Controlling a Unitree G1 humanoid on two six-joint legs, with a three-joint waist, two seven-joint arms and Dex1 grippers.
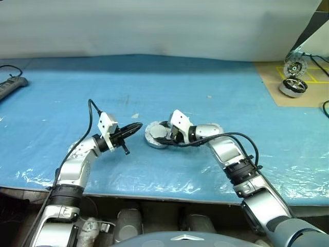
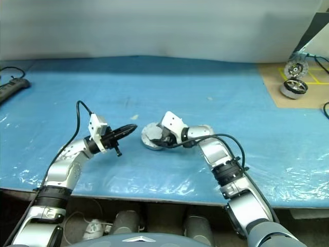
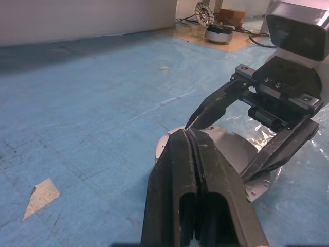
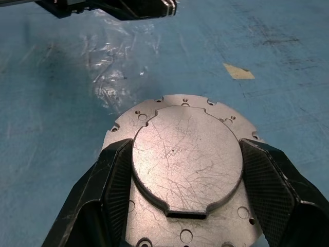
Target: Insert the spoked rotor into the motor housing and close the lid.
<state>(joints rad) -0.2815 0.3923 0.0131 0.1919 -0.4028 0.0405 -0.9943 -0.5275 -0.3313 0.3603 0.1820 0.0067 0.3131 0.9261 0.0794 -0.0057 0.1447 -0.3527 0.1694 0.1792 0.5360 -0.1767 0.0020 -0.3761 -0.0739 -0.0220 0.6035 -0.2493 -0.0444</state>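
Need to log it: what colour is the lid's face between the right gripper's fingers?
Plain scratched grey metal lid, clearest in the right wrist view.

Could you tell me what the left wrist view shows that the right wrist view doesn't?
Left wrist view only: far off on a brown board, a spoked wheel and a round silver part.
Right wrist view only: the grey disc's scratched plain face, with holes round its flange.
Both: the left end effector shut on nothing, the right end effector astride the grey disc on the blue mat, and a tan scrap.
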